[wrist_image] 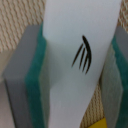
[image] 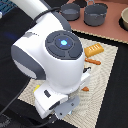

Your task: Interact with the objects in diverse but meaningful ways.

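Note:
In the wrist view, a white elongated piece (wrist_image: 65, 75) with black curved marks fills the gap between my gripper's (wrist_image: 75, 70) green pads (wrist_image: 34, 80). The gripper is closing on it, over the woven mat. A corner of the small yellow packet (wrist_image: 100, 123) shows just beyond the piece. In the exterior view, the arm's bulk hides the gripper's fingers and the white piece. The orange rectangular block (image: 93, 49) lies on the mat towards the exterior view's right, with an orange-brown sausage-shaped piece just in front of it. The pale blue carton is out of view.
Two grey pots (image: 70, 11) (image: 95, 15) stand on the brown surface at the back. A tan bowl (image: 125, 19) sits at the back on the exterior view's right. The woven mat (image: 107, 75) lies on a black surface. A small orange bit (image: 85, 89) sits by the arm.

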